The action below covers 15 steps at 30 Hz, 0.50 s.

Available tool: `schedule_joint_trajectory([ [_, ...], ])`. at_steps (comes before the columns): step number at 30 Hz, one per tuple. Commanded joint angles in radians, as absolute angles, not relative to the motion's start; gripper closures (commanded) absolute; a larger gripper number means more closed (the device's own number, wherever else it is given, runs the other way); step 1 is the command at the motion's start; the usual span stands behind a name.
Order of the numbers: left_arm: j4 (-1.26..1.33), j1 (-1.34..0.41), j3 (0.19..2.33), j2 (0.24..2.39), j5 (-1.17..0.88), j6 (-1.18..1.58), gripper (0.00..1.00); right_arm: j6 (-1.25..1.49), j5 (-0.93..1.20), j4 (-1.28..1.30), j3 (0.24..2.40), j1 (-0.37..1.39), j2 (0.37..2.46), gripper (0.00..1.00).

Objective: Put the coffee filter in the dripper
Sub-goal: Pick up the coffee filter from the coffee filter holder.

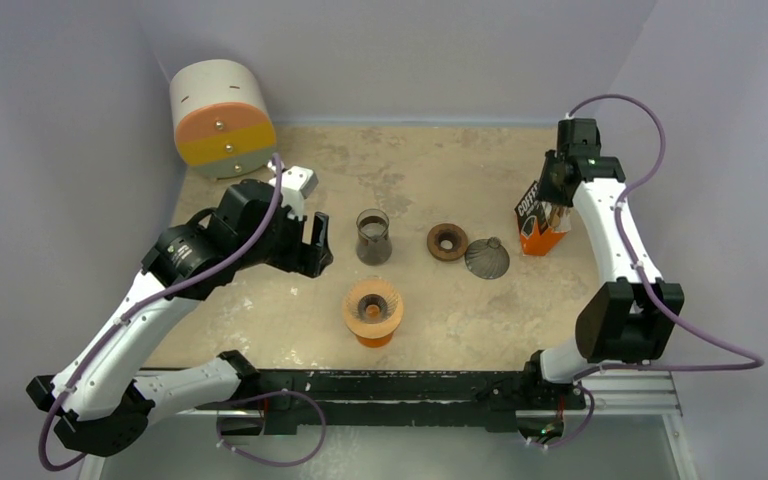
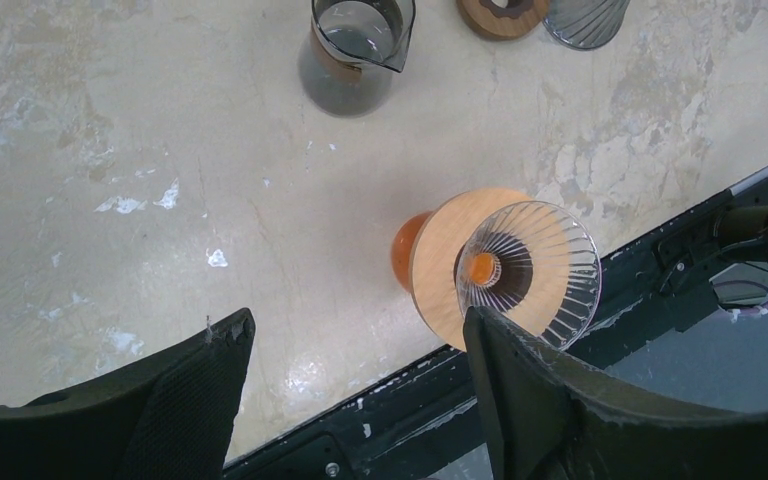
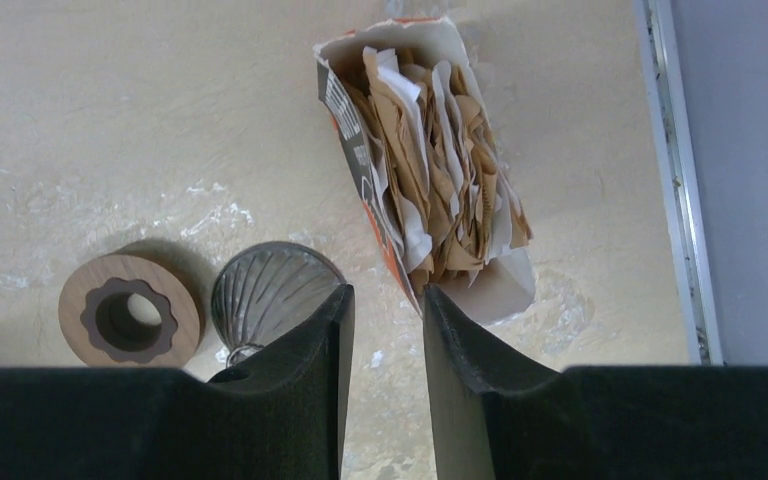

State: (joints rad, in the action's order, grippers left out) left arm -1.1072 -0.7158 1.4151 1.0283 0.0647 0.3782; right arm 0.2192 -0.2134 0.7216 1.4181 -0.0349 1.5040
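While my left fingers (image 2: 180, 400) stand wide near the dripper (image 2: 535, 262), my right fingers (image 3: 305, 380) hang narrowly apart, empty, over the open box of coffee filters (image 3: 440, 190).

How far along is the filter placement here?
Done: nothing; the dripper on its orange stand is empty. In hand: the right gripper, jaws narrowly apart, hangs over the paper filters in their open box, gripping none. Remaining: pinch one, carry it over, seat it in the dripper.
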Motion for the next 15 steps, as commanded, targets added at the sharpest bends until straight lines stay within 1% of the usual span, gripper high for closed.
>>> schedule_joint_trajectory([
  [1,-1.08,-0.716,1.409,1.012,0.069,0.365,0.24,0.232,-0.21,0.693,1.485,-0.042,1.525,0.67],
  [15,-1.083,-0.716,1.41,1.011,0.074,0.373,0.24,0.229,-0.216,0.683,1.521,-0.046,1.611,0.69],
])
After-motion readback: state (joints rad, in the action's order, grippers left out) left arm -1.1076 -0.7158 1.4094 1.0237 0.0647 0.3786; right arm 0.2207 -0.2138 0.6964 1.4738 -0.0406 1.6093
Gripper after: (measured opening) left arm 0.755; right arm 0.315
